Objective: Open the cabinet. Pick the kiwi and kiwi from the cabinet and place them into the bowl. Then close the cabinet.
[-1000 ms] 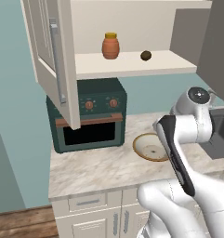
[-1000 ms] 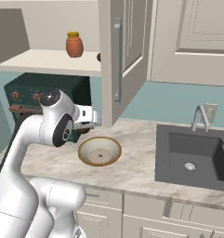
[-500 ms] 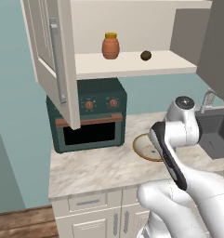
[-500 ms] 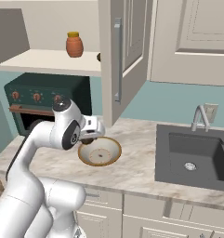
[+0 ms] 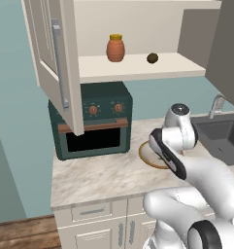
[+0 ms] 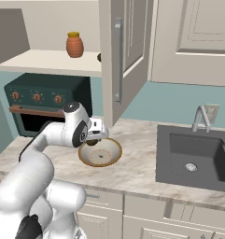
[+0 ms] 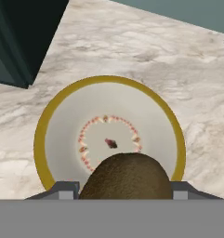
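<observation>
The wall cabinet (image 5: 55, 73) with cream raised-panel doors and long grey bar handles stands open above the dark green toaster oven (image 5: 91, 127), and on its pale shelf an orange-brown jar with a yellow lid (image 5: 115, 48) sits well apart from one small, round, olive-brown kiwi (image 5: 152, 58) that has yet to be fetched. On the marbled stone counter (image 5: 94, 177) just beside the oven lies the shallow round bowl with a tan-brown rim and pale speckled inside (image 7: 108, 132). The white arm reaches down over it, and its two-finger gripper (image 6: 96, 135) hangs above the bowl's near edge. In the hand view the other fuzzy brown kiwi (image 7: 126, 180) sits clamped between the two dark finger tips, so the hand is closed around fruit, not empty. The relation that matters: the bowl lies straight ahead along the gripper's axis, its red-dotted centre showing just past the fruit, so letting go should drop the kiwi inside the rim, probably a little short of centre
</observation>
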Robot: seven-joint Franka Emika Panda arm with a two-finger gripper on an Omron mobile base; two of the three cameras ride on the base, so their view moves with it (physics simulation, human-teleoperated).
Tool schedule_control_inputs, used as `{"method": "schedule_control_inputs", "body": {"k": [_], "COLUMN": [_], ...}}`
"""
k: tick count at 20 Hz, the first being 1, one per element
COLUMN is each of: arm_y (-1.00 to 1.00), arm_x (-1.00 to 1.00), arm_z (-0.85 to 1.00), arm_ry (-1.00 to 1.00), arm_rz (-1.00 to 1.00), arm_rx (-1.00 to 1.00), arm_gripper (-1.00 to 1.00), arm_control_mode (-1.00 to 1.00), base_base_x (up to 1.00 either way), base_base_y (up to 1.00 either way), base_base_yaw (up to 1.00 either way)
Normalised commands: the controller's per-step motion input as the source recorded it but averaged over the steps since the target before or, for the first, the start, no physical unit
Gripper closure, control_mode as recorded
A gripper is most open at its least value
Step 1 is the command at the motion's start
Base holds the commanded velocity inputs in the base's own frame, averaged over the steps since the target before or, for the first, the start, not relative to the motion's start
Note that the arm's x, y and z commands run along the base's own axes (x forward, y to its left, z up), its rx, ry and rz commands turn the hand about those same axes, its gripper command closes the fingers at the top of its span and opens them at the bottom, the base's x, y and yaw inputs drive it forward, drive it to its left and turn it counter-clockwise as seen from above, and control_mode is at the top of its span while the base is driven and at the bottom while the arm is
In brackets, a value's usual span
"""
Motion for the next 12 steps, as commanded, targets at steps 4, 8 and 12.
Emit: {"method": "schedule_control_inputs", "body": {"k": [4,8,12], "arm_y": [0.00,0.00,0.00], "arm_x": [0.41,0.36,0.31], "arm_z": [-0.53,-0.59,-0.42], "arm_ry": [0.00,0.02,0.00], "arm_rz": [0.00,0.00,0.00], "arm_rx": [0.00,0.00,0.00], "arm_gripper": [1.00,1.00,1.00], "arm_control_mode": [-1.00,-1.00,-1.00], "base_base_x": [0.00,0.00,0.00], "base_base_y": [0.00,0.00,0.00], "base_base_yaw": [0.00,0.00,0.00]}}
